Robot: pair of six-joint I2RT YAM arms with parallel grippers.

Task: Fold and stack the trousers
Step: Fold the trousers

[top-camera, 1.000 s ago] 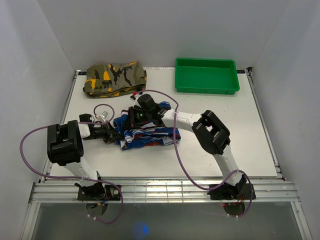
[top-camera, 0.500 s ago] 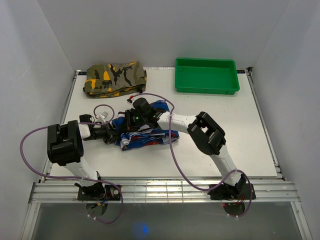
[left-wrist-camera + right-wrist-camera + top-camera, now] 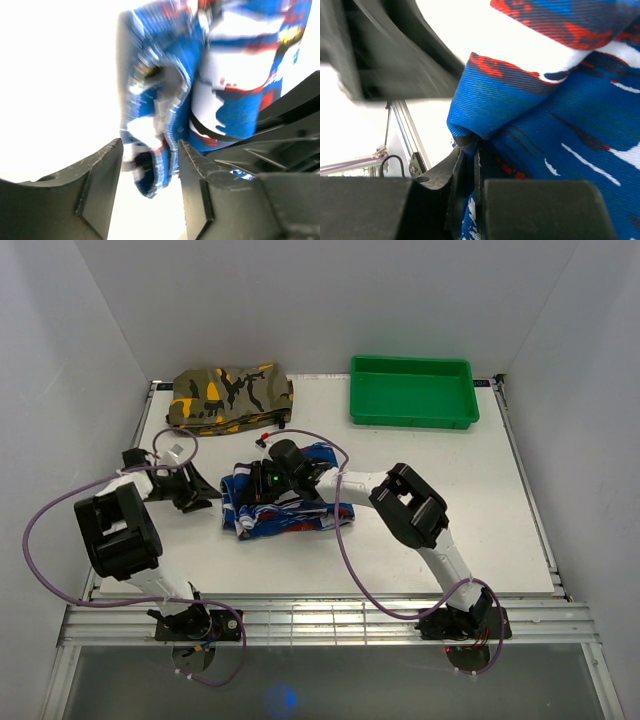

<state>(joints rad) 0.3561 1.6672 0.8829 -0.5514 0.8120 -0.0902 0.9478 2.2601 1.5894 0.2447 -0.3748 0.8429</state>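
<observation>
The blue-print trousers (image 3: 295, 510) lie bunched in a loose fold at the table's middle left. My right gripper (image 3: 246, 490) reaches across them from the right and is shut on a fold of the blue fabric (image 3: 520, 110); in its wrist view the right gripper (image 3: 477, 150) pinches the cloth edge between closed jaws. My left gripper (image 3: 200, 502) stands open just left of the trousers, a small gap away from them. In the left wrist view the left gripper (image 3: 150, 150) is spread, with the trousers' hem (image 3: 160, 125) showing past the fingertips, not gripped.
A folded camouflage garment (image 3: 228, 398) lies at the back left. A green tray (image 3: 413, 390) sits at the back right. Purple cables loop over both arms and across the trousers. White walls close in the table on three sides.
The left gripper opened, let go of the trousers and drew back to the left. The right gripper held its fold of fabric nearly still over the pile.
</observation>
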